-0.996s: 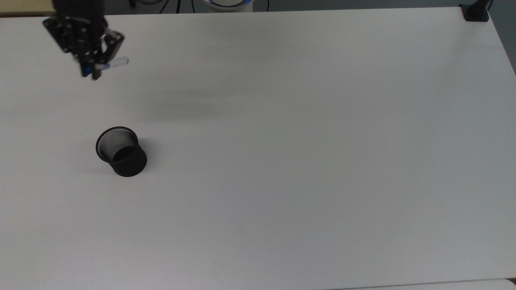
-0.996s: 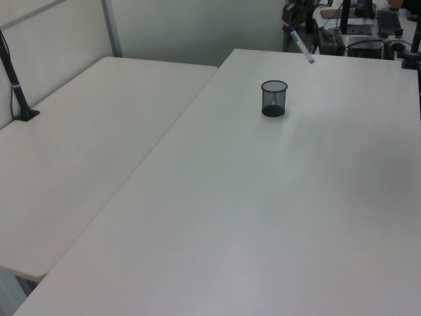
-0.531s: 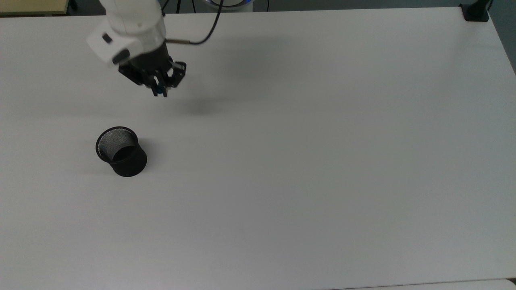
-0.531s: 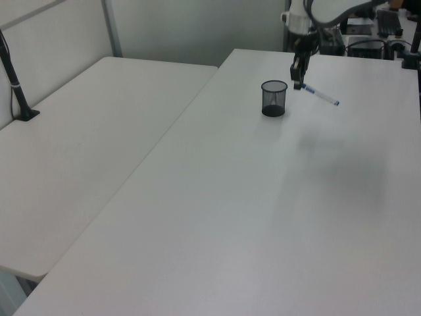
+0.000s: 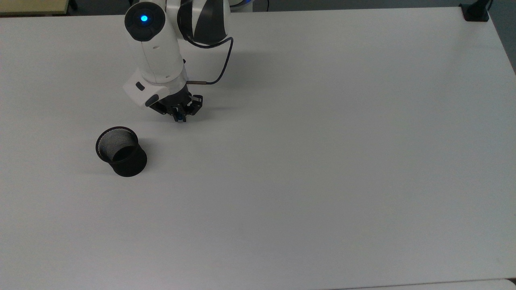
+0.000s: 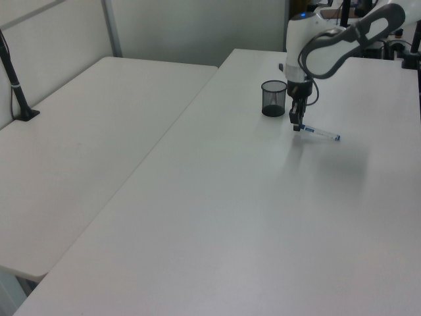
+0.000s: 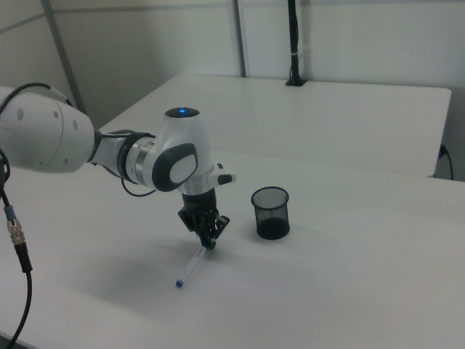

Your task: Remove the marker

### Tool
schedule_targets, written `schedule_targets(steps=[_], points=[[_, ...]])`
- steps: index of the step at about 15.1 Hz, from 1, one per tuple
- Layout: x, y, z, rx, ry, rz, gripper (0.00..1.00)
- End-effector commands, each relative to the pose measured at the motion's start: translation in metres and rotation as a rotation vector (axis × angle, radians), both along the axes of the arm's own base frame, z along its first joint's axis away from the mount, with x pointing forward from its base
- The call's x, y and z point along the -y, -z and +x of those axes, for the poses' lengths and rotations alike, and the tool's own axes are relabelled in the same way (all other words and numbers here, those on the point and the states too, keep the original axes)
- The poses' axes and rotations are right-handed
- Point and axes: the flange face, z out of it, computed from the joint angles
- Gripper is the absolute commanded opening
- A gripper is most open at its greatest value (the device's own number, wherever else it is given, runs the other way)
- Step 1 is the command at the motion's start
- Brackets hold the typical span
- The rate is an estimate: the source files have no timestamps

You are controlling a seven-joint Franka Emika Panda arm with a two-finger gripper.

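Now marker [image 6: 320, 133] slants down from closed gripper [image 6: 297, 126]

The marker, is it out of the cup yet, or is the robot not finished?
Done: the marker is out of the black mesh cup. In hand: the claw grips one end, the other end low over the table beside the cup. Left: let go.

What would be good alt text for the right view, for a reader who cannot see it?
A white robot arm's hand holds one end of a white marker that slants down toward the white table. An upright black mesh cup stands apart, on the right view's right.
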Motion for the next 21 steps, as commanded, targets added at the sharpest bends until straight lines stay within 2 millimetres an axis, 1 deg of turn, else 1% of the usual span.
schedule_targets(steps=[1, 2, 3, 4, 5, 6, 9, 11, 13, 14, 15, 17, 18, 19, 20, 21], points=[[-0.001, -0.003, -0.011, 0.031, 0.026, 0.005, 0.00], [0.000, -0.005, -0.010, 0.032, 0.029, 0.005, 0.06], [0.003, -0.009, -0.011, 0.032, 0.033, 0.004, 0.23], [0.004, -0.014, -0.011, 0.029, 0.037, 0.003, 0.53], [0.005, -0.022, -0.009, 0.034, 0.040, 0.002, 0.91], [0.006, -0.032, -0.009, 0.035, 0.045, 0.000, 1.00], [-0.001, -0.066, -0.004, 0.058, 0.125, -0.003, 1.00], [-0.008, -0.105, -0.004, 0.071, 0.149, -0.006, 1.00], [-0.020, -0.153, -0.006, 0.065, 0.153, -0.009, 1.00], [-0.022, -0.190, -0.011, 0.048, 0.163, -0.013, 1.00], [-0.023, -0.215, -0.018, 0.030, 0.166, -0.016, 1.00], [-0.025, -0.253, -0.036, -0.001, 0.170, -0.021, 1.00], [-0.026, -0.277, -0.052, 0.000, 0.178, -0.018, 1.00], [-0.028, -0.290, -0.062, 0.006, 0.197, -0.003, 1.00], [-0.031, -0.297, -0.067, 0.011, 0.218, 0.015, 1.00], [-0.035, -0.299, -0.067, 0.013, 0.231, 0.023, 1.00]])
